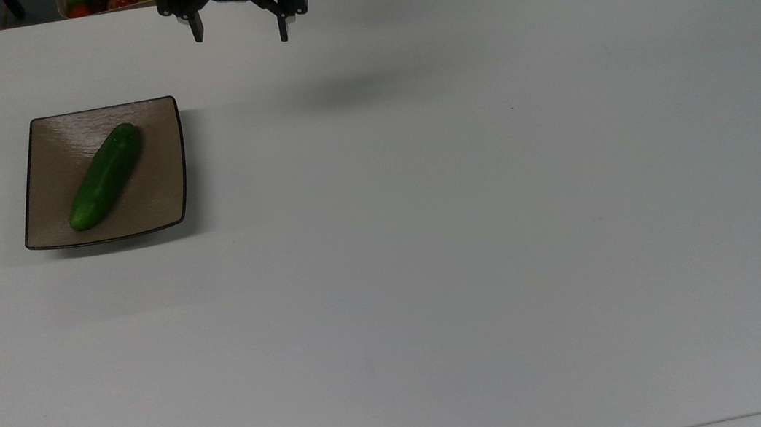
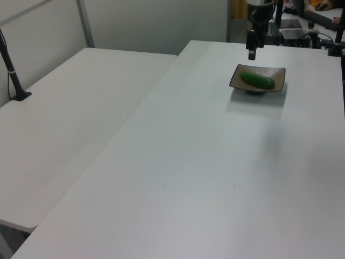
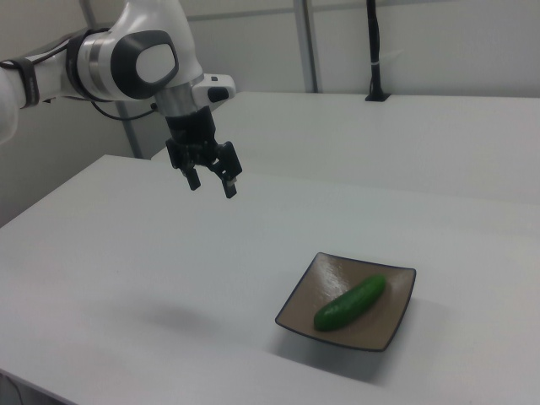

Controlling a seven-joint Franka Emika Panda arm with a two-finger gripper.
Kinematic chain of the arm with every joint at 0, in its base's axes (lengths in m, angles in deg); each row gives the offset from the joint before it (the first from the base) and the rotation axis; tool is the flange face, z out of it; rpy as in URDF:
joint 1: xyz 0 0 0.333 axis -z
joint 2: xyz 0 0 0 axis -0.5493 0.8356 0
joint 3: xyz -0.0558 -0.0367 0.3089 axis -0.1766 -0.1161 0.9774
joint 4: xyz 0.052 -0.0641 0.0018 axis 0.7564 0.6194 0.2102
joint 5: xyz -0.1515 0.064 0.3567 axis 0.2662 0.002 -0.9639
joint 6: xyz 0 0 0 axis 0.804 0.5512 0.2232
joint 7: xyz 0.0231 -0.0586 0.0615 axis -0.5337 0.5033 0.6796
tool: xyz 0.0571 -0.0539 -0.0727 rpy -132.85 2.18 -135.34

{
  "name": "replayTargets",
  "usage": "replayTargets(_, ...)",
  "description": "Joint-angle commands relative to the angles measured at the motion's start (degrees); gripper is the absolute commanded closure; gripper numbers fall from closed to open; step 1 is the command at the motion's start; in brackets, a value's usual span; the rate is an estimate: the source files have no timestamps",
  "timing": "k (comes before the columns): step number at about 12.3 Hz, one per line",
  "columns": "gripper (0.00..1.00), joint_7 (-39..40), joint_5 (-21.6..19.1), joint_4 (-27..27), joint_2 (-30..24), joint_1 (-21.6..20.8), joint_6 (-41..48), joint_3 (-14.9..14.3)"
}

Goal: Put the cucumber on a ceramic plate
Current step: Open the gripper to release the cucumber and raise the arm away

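Top view: a white table with the robot's black two-finger gripper hanging at the far edge, fingers spread wide and holding nothing. Down and to the top view's left of the gripper, well apart from it, sits the ceramic plate, a glossy tan-brown square with a thin dark rim. The cucumber lies on the plate, slanted corner to corner, touching nothing else.

Right view: the gripper hangs high above the table on the white arm, its fingers pointing down. The plate is below it and off to the right view's right, with the cucumber resting across its middle. Left view: the gripper hovers just behind the plate and the cucumber.

Judging by how things lie, the placing looks done. If the cucumber needed handling again, it would likely be firm, fairly light and smooth-skinned, so somewhat slippery and prone to roll. The best hold would probably be across its thick middle, fingers set square to its length, squeezing gently to avoid bruising. The glazed plate looks hard, slick and breakable, so pushing against its rim seems unwise.
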Motion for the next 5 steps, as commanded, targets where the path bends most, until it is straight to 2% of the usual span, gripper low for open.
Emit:
replayTargets(1, 0.0, 2.03, -3.78, 1.82, -1.73, -0.51, -0.24, -1.18)
replayTargets(5, 0.0, 2.91, -3.78, 1.73, -1.82, -0.51, -0.23, -1.27)
